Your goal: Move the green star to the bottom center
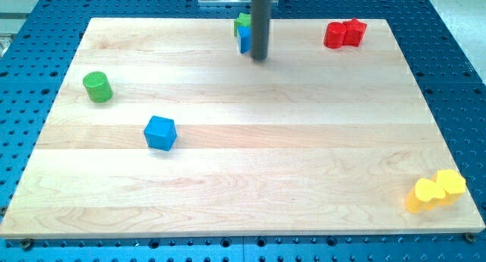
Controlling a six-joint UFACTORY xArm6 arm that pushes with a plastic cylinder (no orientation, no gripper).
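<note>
The green star (242, 20) sits near the view's top centre of the wooden board (243, 178), mostly hidden behind my dark rod. A blue block (244, 39) lies right below it, touching it, also partly hidden. My tip (259, 58) rests on the board just to the right of and slightly below these two blocks, close against the blue one.
A green cylinder (97, 87) is at the view's left. A blue cube (160, 133) is left of centre. Two red blocks (344, 33) touch at the top right. Two yellow blocks (435, 190) touch at the bottom right.
</note>
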